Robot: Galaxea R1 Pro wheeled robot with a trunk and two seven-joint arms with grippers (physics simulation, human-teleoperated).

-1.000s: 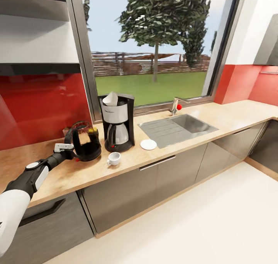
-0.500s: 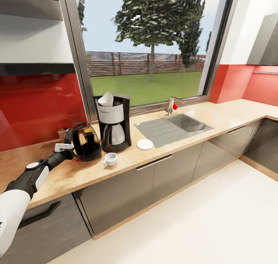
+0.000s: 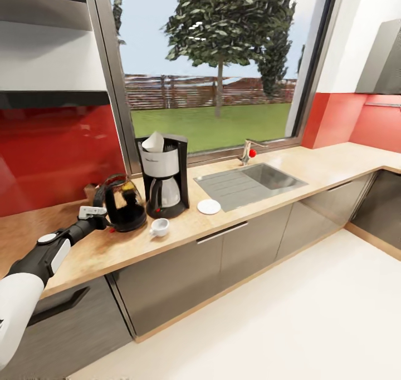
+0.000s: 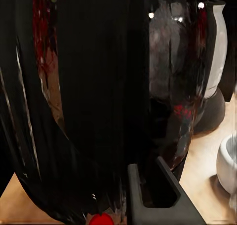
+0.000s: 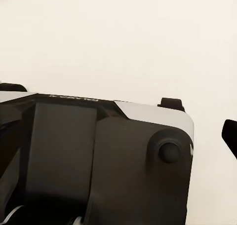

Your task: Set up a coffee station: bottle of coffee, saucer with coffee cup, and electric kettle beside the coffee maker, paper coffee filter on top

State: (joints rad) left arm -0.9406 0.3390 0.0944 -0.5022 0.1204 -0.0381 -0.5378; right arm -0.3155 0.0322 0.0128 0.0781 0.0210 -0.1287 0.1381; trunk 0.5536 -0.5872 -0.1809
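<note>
Head view: left pincer (image 3: pixel 102 220) at electric kettle (image 3: pixel 123 205) handle.

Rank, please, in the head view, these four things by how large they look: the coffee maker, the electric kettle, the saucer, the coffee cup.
1. The coffee maker, tallest.
2. The electric kettle.
3-4. The saucer and the coffee cup look nearly alike; the cup stands nearer the camera, so I leave them unranked.

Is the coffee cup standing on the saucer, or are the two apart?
Apart. In the head view, bare countertop shows between the coffee cup and the saucer, which lies empty beside the coffee maker.
</note>
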